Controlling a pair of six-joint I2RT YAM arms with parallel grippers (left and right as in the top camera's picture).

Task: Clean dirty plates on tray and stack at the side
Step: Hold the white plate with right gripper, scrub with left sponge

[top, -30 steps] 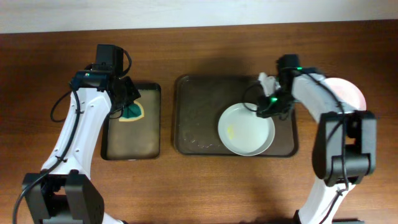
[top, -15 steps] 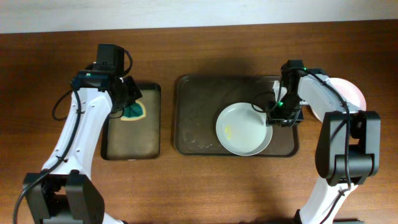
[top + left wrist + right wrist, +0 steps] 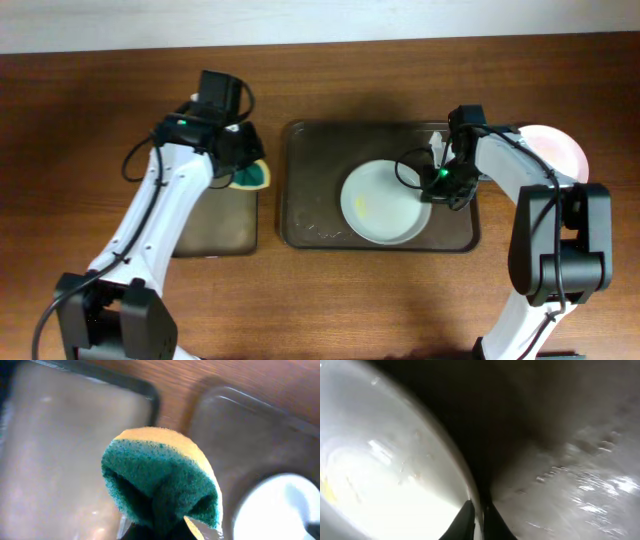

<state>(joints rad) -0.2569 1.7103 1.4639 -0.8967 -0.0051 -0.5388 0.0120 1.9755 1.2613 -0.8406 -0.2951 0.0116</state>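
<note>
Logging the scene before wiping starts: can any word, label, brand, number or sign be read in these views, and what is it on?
None: no readable text in any view.
The plate, the tray, the sponge and the smaller tray are all unmarked.
The only signals are small green lights, with no lettering.
</note>
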